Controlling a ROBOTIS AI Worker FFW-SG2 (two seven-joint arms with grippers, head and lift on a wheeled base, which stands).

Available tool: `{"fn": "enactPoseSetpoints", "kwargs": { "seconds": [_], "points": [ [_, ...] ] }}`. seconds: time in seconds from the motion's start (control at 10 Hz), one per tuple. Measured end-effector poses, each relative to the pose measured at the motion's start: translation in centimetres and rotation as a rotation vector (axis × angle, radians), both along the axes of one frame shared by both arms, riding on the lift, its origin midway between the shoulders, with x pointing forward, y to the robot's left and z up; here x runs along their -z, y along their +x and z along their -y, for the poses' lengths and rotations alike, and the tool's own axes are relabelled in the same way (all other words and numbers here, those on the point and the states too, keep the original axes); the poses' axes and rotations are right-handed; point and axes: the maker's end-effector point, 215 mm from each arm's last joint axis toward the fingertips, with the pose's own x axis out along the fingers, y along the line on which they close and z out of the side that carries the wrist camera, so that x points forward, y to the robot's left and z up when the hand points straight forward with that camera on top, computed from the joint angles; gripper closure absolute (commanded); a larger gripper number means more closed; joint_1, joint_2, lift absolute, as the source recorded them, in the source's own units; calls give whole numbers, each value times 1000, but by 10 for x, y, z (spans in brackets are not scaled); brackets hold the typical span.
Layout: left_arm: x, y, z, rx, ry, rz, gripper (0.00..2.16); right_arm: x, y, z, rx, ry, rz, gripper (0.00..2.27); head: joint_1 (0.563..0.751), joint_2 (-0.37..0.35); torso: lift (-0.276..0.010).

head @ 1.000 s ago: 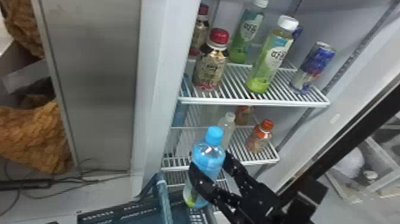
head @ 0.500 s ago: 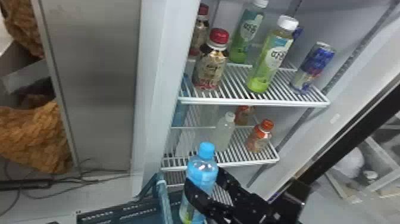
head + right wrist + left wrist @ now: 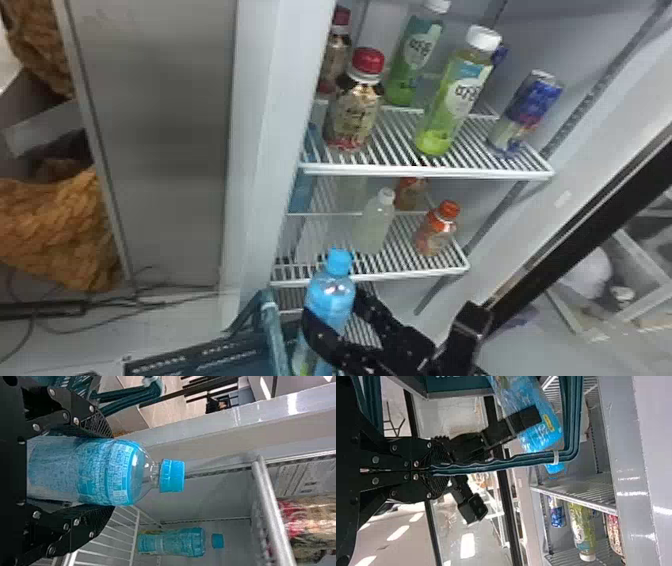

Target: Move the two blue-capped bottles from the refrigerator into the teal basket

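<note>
In the head view my right gripper [image 3: 334,309] is shut around a blue-capped bottle [image 3: 330,295], held upright beside the teal basket's handle [image 3: 274,330]. The teal basket [image 3: 195,357] is at the bottom edge. The right wrist view has this bottle [image 3: 103,471] between the fingers of my right gripper [image 3: 110,472], cap outward. Another blue-capped bottle [image 3: 170,542] stands farther off inside the refrigerator. In the left wrist view my left gripper [image 3: 443,470] is shut on the basket handle [image 3: 494,464]; the held bottle [image 3: 542,435] is behind the handle.
Wire shelves [image 3: 400,172] hold red-capped bottles [image 3: 352,115], green bottles [image 3: 452,100], a blue can [image 3: 527,112], a clear bottle [image 3: 375,225] and an orange-capped bottle [image 3: 437,230]. The refrigerator's left wall edge [image 3: 265,150] rises behind the basket; its dark door frame [image 3: 590,230] slants at right.
The right gripper has carried the bottle down and slightly left, from in front of the lower shelf to close beside the basket handle. The basket looks unmoved.
</note>
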Motion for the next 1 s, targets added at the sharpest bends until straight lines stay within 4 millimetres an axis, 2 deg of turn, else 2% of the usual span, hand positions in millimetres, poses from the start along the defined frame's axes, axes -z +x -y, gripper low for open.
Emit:
{"fn": "enactPoseSetpoints", "kwargs": {
  "seconds": [0.1,0.4,0.6,1.0],
  "points": [
    [0,0,0,0,-1,0,1159,4,3,0,-11,6,4,421,695,-350,-164],
    [0,0,0,0,-1,-1,1159,-2,8,2,-9,9,41,420,695,-350,-164],
    [0,0,0,-1,0,-1,1159,-8,22,12,21,6,92,417,695,-350,-164],
    [-1,0,0,-4,-7,-5,1159,0,48,29,79,-20,134,219,695,-350,-164]
  ]
}}
